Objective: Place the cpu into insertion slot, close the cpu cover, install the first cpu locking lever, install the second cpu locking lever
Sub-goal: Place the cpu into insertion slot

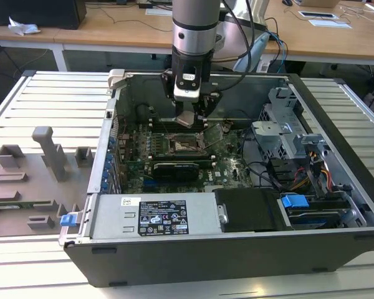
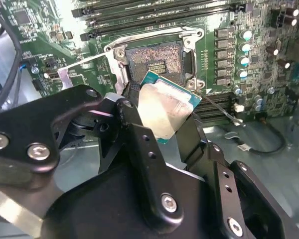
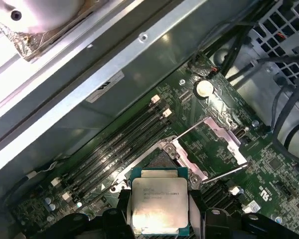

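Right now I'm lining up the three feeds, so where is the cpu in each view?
Exterior view: cpu in the gripper, just above the insertion slot.
Second wrist view: cpu, tilted, overlapping the insertion slot's corner.
First wrist view: cpu overlapping the insertion slot's edge.
Shared landmark: the insertion slot.

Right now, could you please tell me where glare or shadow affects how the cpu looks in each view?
Second wrist view: glare bleaches the top of the cpu, gripped by the dark claw, while the insertion slot is evenly lit. First wrist view: the cpu is evenly lit, with no glare on it. Exterior view: the computer case interior lies in shade, the cpu a pale patch.
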You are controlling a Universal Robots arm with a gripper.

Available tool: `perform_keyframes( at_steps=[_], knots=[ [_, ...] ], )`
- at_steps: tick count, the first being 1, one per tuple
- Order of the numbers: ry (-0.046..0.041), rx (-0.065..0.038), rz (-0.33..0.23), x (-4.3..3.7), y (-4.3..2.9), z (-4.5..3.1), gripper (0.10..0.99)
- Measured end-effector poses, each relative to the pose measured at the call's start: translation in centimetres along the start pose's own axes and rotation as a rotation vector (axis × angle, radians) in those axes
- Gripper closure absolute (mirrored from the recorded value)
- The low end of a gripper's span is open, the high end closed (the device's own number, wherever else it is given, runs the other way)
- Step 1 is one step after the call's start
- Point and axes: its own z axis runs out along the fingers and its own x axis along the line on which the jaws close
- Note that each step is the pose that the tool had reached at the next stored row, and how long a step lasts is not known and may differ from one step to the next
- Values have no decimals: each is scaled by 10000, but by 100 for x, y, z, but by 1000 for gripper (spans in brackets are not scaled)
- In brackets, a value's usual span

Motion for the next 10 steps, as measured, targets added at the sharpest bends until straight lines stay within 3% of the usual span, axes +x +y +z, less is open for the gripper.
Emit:
perform_keyframes(
  at_steps=[10],
  knots=[
    [-105, -32, 1687, 0, 0, 3, 545]
  ],
)
